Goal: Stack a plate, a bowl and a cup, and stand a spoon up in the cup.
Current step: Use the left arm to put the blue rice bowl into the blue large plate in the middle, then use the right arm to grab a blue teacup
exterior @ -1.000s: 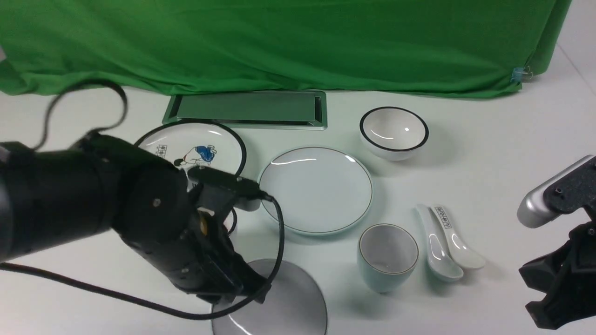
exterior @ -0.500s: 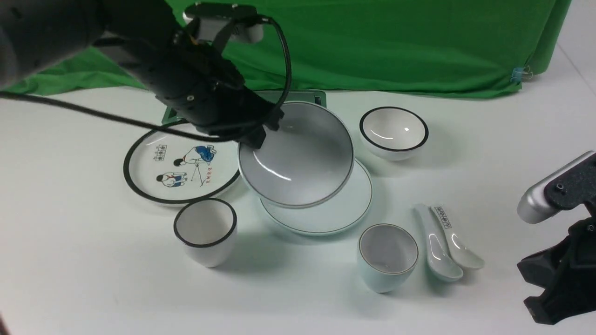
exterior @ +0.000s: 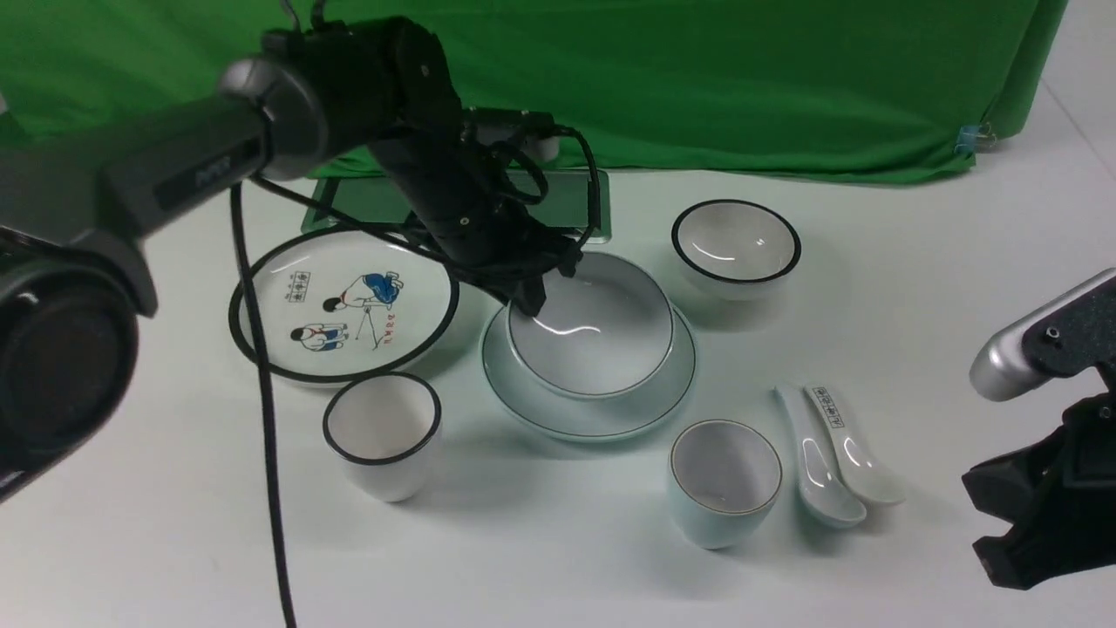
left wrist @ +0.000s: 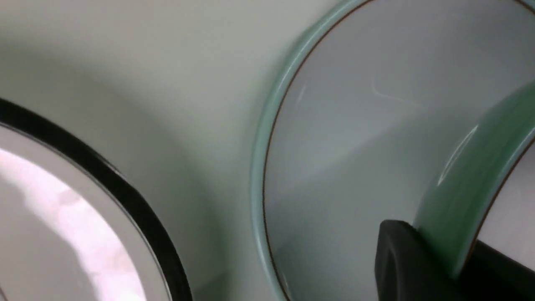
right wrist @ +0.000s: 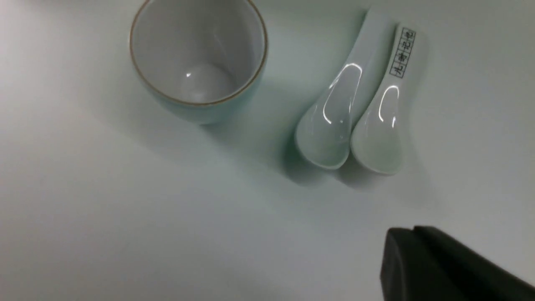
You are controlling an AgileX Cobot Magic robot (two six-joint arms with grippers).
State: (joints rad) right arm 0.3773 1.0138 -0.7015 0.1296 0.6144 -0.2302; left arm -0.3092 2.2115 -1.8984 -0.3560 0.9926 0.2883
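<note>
The left claw [exterior: 532,303] is clamped on the rim of the bowl [exterior: 602,353] sitting on the plate [exterior: 602,426], so a dragging release could skid or tip it, while the right claw [exterior: 994,522], together and empty, hangs beyond the cup [exterior: 724,484] and spoon [exterior: 815,467] right of the plate.

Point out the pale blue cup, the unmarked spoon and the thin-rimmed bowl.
cup [exterior: 724,471]: front view, on its inside wall.
spoon [exterior: 826,493]: front view, on its scoop.
bowl [exterior: 602,349]: front view, on its inner floor.
</note>
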